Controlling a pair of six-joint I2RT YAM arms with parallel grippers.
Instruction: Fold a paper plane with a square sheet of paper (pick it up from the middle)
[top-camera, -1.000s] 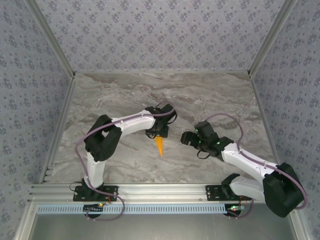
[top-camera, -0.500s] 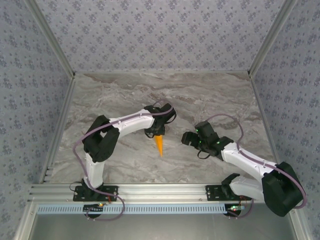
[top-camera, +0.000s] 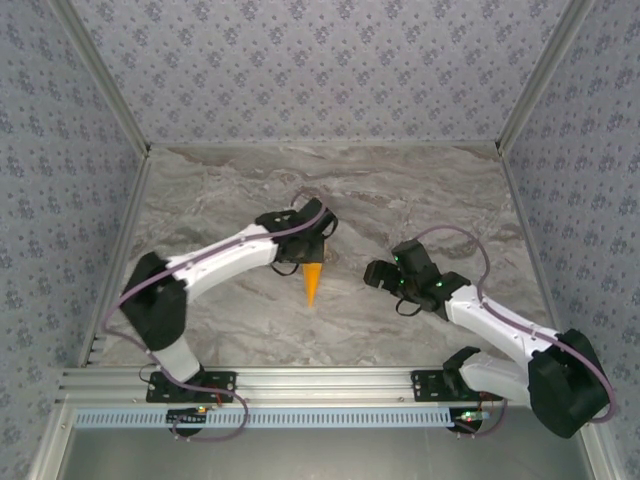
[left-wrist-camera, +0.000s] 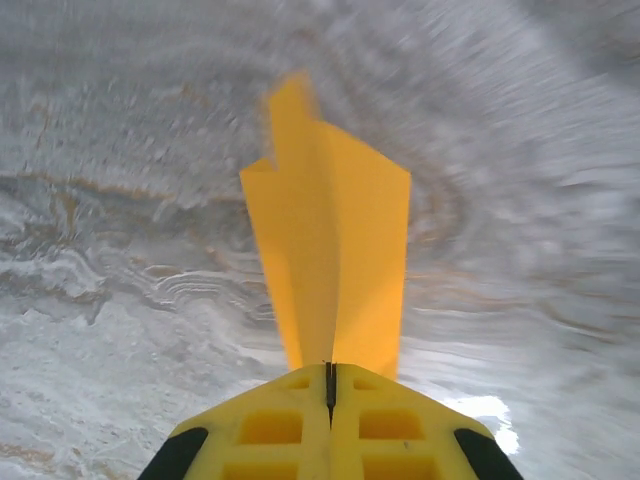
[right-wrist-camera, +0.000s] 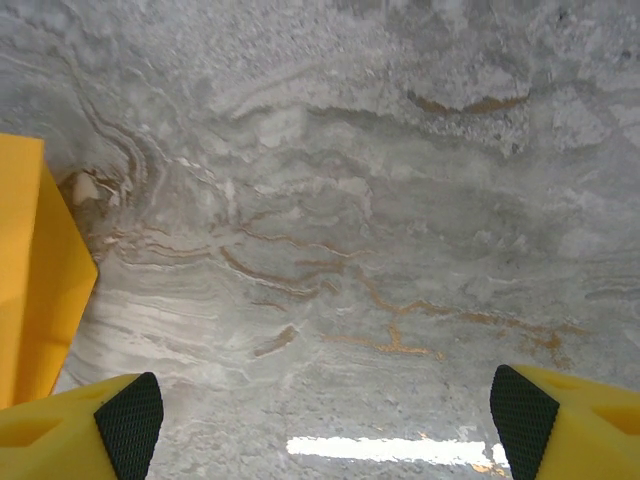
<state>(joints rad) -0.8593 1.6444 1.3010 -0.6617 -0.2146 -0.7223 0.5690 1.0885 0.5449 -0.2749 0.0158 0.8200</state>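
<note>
Though the left wrist view is blurred, left claw (left-wrist-camera: 329, 375) is clamped on the paper plane (left-wrist-camera: 330, 250) near the middle of the surface (top-camera: 430, 190), grip hidden from above; right claw (right-wrist-camera: 325, 415) stands wide open nearby.

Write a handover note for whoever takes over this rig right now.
Left gripper: shut on the middle of the narrow creased orange paper plane.
Right gripper: open, empty, over the grey marble table, to the plane's right and apart from it.
Done: the sheet is already folded into a dart.
Left: probably only a last crease check or setting it down; whether it is off the table is unclear.
</note>
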